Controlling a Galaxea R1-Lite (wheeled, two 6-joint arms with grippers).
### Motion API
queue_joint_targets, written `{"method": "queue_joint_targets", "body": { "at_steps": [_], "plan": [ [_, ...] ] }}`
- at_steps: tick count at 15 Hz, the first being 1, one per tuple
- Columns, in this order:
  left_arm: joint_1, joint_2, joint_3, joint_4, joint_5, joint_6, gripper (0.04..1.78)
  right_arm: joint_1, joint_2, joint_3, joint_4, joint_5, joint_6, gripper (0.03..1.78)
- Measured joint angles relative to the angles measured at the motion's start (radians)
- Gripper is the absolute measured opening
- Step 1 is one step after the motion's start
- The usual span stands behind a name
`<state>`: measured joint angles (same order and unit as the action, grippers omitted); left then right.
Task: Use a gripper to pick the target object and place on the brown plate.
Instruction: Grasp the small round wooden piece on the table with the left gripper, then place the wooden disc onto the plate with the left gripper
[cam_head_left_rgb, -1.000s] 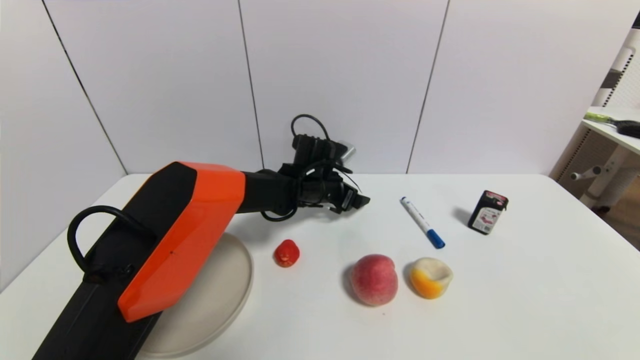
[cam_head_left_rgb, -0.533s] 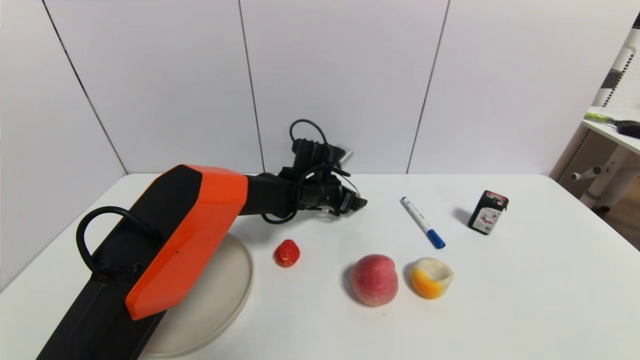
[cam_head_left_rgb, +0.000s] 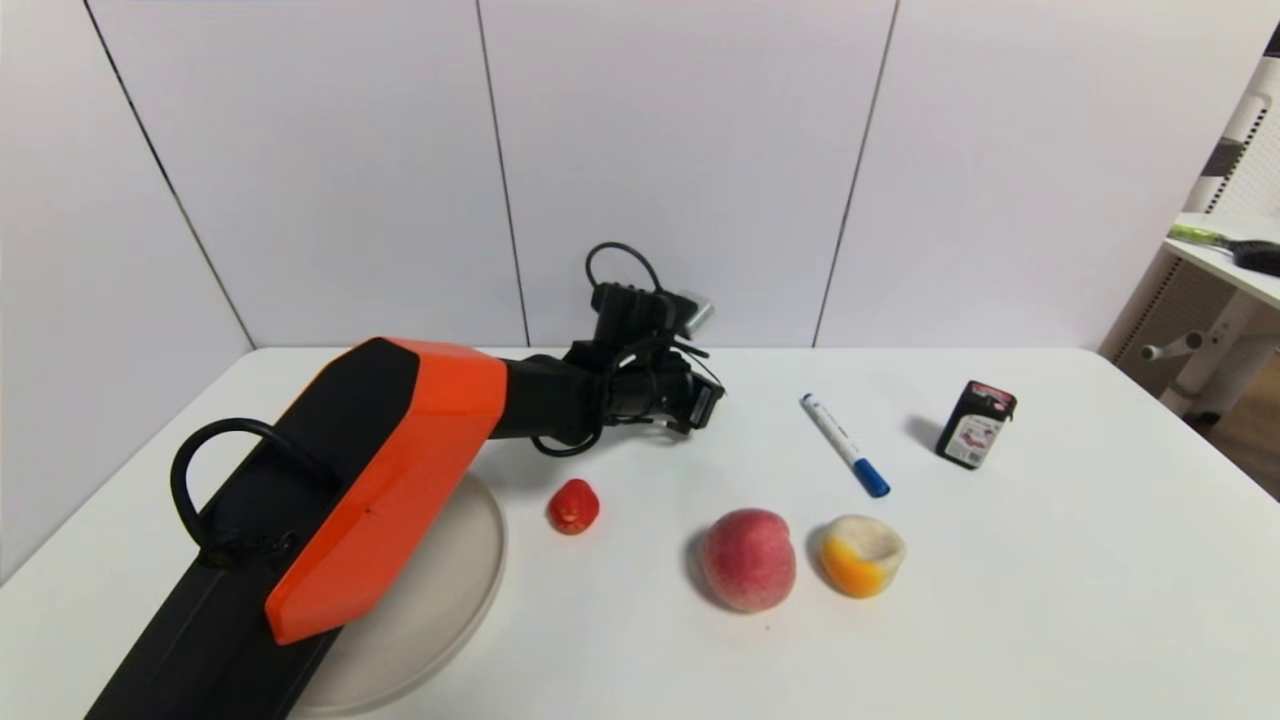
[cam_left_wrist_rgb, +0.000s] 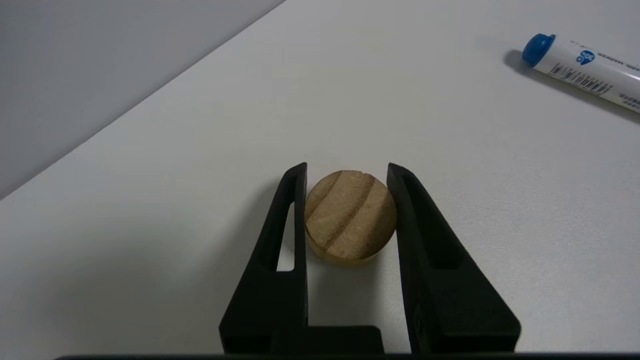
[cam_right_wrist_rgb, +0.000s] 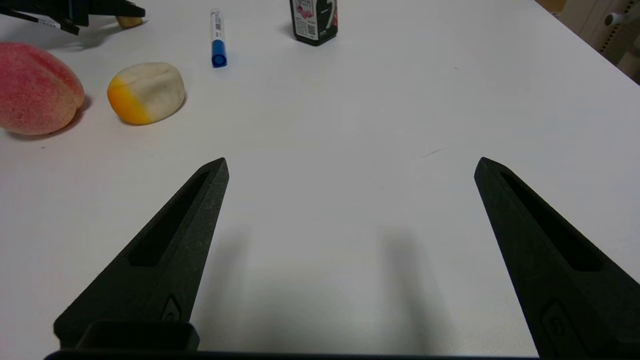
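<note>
While the target object (cam_left_wrist_rgb: 350, 222), a tan grooved round lump, sits on the matte white table (cam_head_left_rgb: 1000, 600) at the plate's (cam_head_left_rgb: 450, 600) 1 o'clock, the left gripper (cam_left_wrist_rgb: 347, 172) reaches out low, pinching it; the right gripper (cam_right_wrist_rgb: 350, 165) is spread wide.

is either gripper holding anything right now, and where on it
The left gripper has its fingers closed against the round sides of the target object, low over the table. The right gripper is open, holding nothing.

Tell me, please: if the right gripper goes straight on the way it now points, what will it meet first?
Probably nothing: the right gripper points over bare table. The black box lies slightly aside, though depth is unclear.
</note>
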<state>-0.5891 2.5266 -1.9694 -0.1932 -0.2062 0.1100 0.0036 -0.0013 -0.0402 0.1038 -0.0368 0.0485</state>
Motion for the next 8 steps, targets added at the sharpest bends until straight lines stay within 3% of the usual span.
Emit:
{"method": "queue_joint_targets", "body": {
  "at_steps": [8],
  "plan": [
    [0.001,-0.082,0.017,0.016,0.001,0.014,0.52,0.0,0.0,0.0,0.0,0.0,0.0,1.7]
  ]
}}
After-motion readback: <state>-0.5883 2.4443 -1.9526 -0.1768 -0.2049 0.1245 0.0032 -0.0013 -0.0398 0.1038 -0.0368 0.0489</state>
